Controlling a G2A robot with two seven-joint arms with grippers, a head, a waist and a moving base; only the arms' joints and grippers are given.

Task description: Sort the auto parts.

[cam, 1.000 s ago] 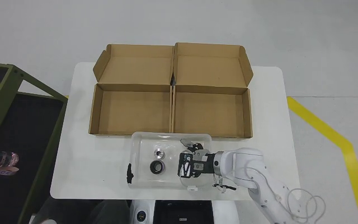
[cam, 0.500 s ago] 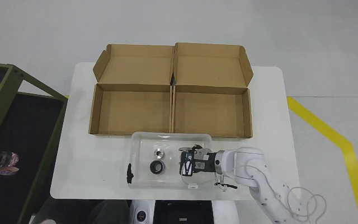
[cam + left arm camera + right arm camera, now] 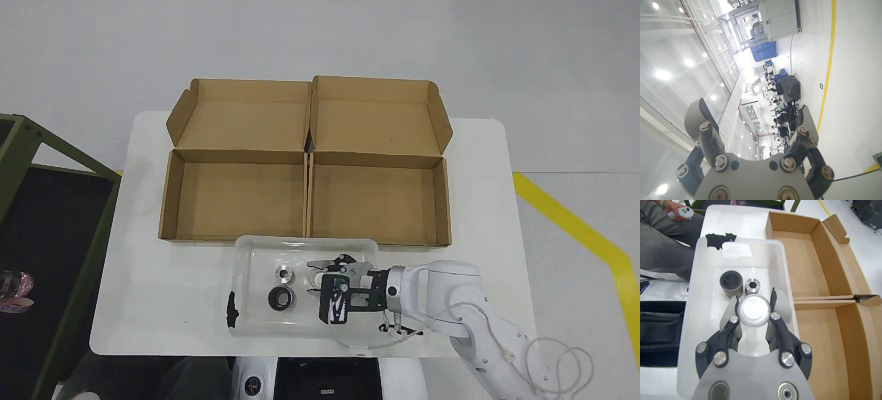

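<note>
white round part [image 3: 755,310]: clamped between the two fingers of the right gripper [image 3: 754,294], inside the clear bin [image 3: 245,262], toward the bin's 3 o'clock half. i cannot tell whether it is off the bin floor.

change over the last second, top view: the gripper has slid a little toward 9 o'clock within the bin, and the forearm behind it has swung toward 6 o'clock. reading: grasp looks made, whether the lift has begun is unclear. no part has reached a box yet.

left in the bin, at 9 o'clock of the held part: dark bearing [image 3: 281,297], with the small silver collar [image 3: 286,272] just beside it at its 12 o'clock. neither is touched.

pose: right arm enters from 4 o'clock, wrist roughly level, fingers pointing to 9 o'clock.

left gripper [image 3: 753,106]: aimed up at the hall ceiling, fingers spread, nothing between them.

targets: left box [image 3: 235,200] and right box [image 3: 375,205], side by side at the bin's 12 o'clock, flaps open.
</note>
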